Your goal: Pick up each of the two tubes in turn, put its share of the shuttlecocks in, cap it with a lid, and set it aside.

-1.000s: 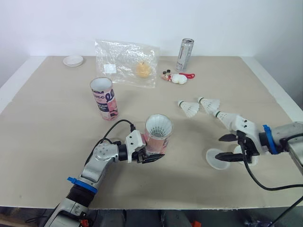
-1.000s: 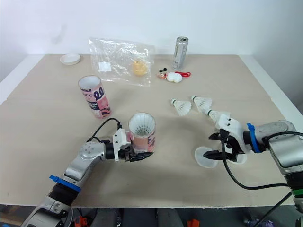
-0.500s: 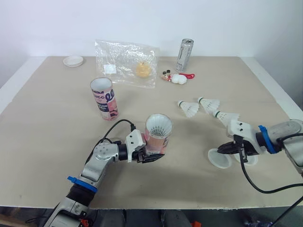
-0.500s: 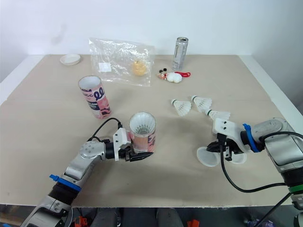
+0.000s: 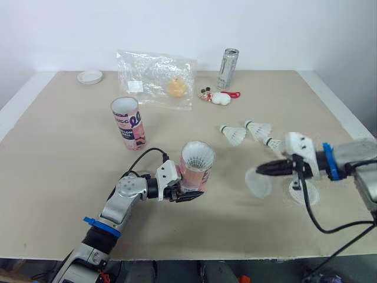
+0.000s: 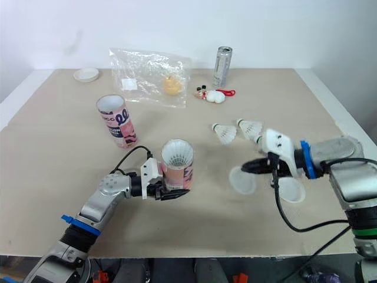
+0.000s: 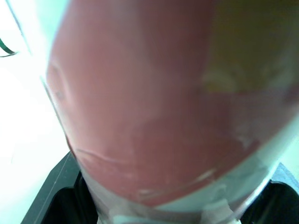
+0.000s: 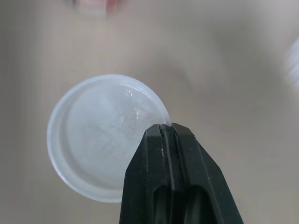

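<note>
- the left gripper (image 5: 189, 195) is clamped around the lower part of a pink tube (image 5: 194, 175), which stands upright near the front middle of the table (image 5: 70, 177).
- a white shuttlecock skirt (image 5: 197, 157) fills the mouth of that tube.
- in the left wrist view the pink tube wall (image 7: 154, 102) sits tight between the black fingers (image 7: 51, 196).
- the right gripper (image 5: 260, 171) is to the right of the held tube, its fingers pressed together on the rim of a translucent lid (image 5: 254, 183).
- the lid is tipped up on edge, its face turned roughly toward the held tube; i cannot tell whether its lower edge touches the table.
- a second lid (image 5: 304, 192) lies flat further right of the held tube, past the right gripper.
- the second tube (image 5: 129, 122) stands upright behind and to the left of the held tube, well apart from it.
- two loose shuttlecocks (image 5: 235, 135) (image 5: 260, 128) lie behind and to the right of the held tube; a third (image 5: 272, 143) lies just beside the right gripper's wrist.
- far behind the held tube i see a drink can (image 5: 229, 68), a clear plastic bag (image 5: 156, 78), a small toy (image 5: 218, 98) and a white dish (image 5: 89, 76).
</note>
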### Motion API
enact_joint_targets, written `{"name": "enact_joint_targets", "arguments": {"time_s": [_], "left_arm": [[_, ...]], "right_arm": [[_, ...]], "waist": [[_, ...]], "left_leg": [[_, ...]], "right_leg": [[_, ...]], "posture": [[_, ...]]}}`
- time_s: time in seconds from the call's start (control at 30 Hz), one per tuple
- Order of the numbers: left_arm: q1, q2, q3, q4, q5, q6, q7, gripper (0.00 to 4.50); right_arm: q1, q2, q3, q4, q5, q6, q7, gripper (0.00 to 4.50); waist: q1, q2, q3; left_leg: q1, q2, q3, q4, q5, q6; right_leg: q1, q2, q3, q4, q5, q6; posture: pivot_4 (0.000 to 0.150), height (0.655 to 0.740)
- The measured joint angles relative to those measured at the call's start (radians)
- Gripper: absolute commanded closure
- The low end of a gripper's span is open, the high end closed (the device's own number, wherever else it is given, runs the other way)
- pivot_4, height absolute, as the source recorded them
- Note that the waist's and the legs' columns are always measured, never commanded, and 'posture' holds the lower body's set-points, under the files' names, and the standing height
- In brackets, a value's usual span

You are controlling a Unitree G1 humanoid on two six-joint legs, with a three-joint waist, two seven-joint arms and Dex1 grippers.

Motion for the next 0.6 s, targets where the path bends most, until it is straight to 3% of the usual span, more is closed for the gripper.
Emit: {"name": "enact_joint_targets", "arguments": {"time_s": [0.27,0.6], "left_arm": [[-0.019,0.004,-0.005,0.009,0.0,0.014,-0.02,1.41],[-0.025,0.001,-0.013,0.015,0.0,0.01,-0.017,1.41]], "right_arm": [[-0.376,0.087,0.008,-0.096,0.119,0.101,-0.05,4.48],[-0.467,0.217,0.183,-0.128,0.078,0.058,-0.021,4.48]], "waist": [[0.002,0.0,0.0],[0.004,0.0,0.0]], "left_leg": [[0.0,0.0,0.0,-0.002,0.0,0.0],[-0.001,0.0,0.0,-0.002,0.0,0.0]], "right_leg": [[0.0,0.0,0.0,-0.001,-0.002,-0.002],[-0.001,0.0,-0.001,-0.001,-0.001,-0.002]], "posture": [[0.15,0.74],[0.15,0.74]]}}
